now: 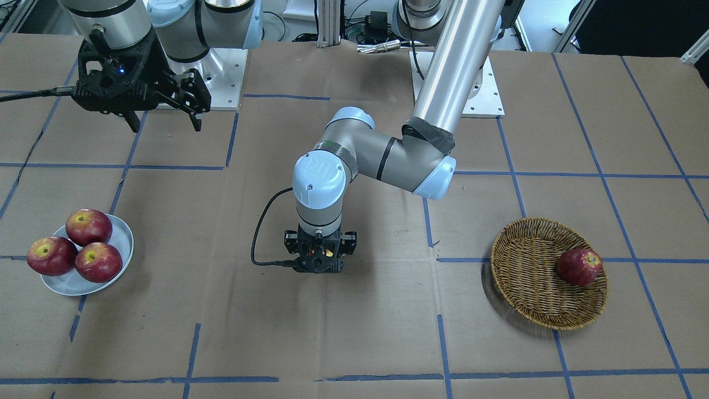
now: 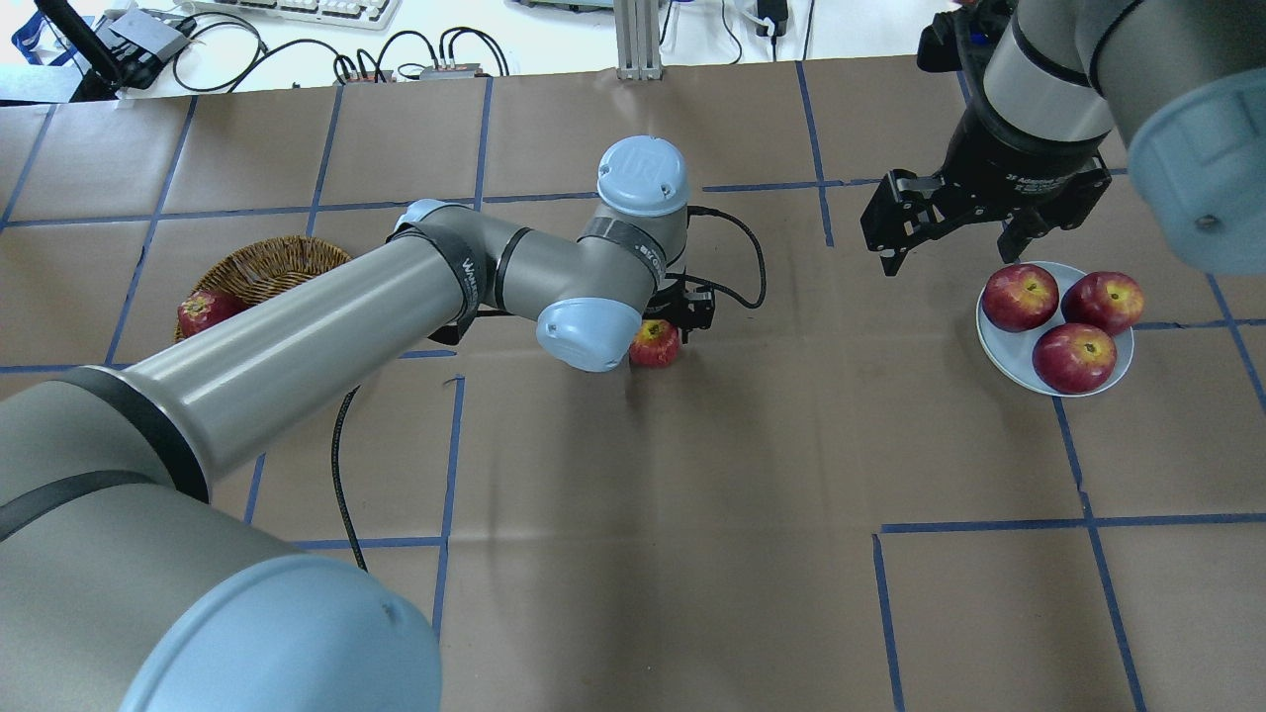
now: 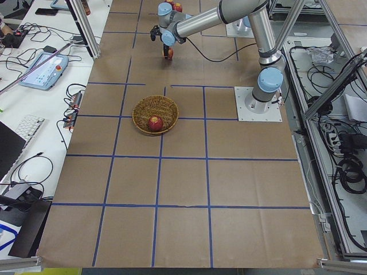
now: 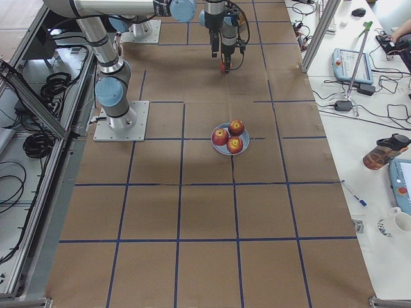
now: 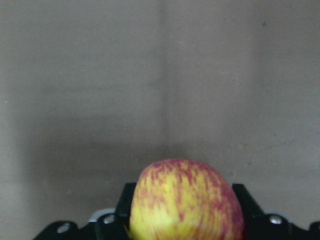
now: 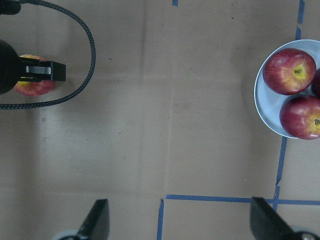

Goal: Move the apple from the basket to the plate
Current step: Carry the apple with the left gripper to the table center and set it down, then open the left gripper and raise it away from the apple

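My left gripper (image 1: pixel 320 261) is opening around the apple (image 2: pixel 655 343), light red with yellow streaks, low over the middle of the table. In the left wrist view the apple (image 5: pixel 186 202) sits between the two fingers. It also shows in the right wrist view (image 6: pixel 32 87). The wicker basket (image 1: pixel 526 266) lies toward the left arm's side, apart from the gripper. The pale grey-blue plate (image 1: pixel 119 238) lies on the right arm's side. My right gripper (image 1: pixel 163 119) is open and empty, raised behind the plate (image 2: pixel 999 346).
One dark red apple (image 1: pixel 579 266) lies in the basket (image 2: pixel 277 267). Three dark red apples (image 1: pixel 88 227) fill most of the plate (image 6: pixel 265 110). The left arm's long forearm (image 2: pixel 297 336) crosses over the basket side. Blue tape lines grid the brown paper table.
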You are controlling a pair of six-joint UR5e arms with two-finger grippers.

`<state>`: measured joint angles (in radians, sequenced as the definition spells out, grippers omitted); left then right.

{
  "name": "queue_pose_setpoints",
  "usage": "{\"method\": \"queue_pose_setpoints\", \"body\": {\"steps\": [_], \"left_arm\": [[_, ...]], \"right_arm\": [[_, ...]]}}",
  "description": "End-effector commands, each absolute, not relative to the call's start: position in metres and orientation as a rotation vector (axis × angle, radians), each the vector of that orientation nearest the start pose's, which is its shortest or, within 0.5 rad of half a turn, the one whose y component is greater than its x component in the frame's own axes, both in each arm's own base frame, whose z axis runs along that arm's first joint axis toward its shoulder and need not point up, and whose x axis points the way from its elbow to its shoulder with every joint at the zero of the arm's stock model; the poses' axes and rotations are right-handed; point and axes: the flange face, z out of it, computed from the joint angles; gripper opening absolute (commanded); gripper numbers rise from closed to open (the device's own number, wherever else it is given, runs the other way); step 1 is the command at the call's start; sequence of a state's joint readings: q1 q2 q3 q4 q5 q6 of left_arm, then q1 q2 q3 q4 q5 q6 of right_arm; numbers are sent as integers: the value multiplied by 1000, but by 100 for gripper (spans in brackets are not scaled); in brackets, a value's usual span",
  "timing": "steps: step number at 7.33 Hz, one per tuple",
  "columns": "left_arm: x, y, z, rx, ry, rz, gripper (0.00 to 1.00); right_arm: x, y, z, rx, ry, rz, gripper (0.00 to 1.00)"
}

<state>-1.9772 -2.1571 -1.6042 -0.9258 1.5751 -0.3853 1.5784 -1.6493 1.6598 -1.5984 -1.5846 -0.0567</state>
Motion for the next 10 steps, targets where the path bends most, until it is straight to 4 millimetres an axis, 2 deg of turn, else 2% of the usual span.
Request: {"method": "queue_pose_setpoints", "body": {"steps": [1,2,3,4,5,6,7,8,10], "left_arm": [[-374,-547,265,43,3169,-155,99],[-351,-537,325,36,3156,-110,99],[-321,-531,373,86,3139,-54,99],[-281,-523,426,134,3132,-27,99],[-239,-511,465,184,3123,9,99],[-200,-506,487,249,3118,11,99],[-172,-497,500,320,3111,1,99],[-156,-493,507,283,3116,-18,99],[-150,-490,511,263,3116,-30,99]], "right_arm": [[135,-459,484,-101,3154,-26,100],[135,-459,484,-101,3154,-26,100],[136,-459,484,-104,3154,-28,100],[137,-461,482,-106,3155,-26,100],[138,-460,487,-89,3154,-45,100],[140,-463,485,-53,3147,-46,100],[150,-465,478,91,3105,-16,100],[175,-467,470,139,3043,12,100],[236,-471,448,168,3044,-15,100]]}}
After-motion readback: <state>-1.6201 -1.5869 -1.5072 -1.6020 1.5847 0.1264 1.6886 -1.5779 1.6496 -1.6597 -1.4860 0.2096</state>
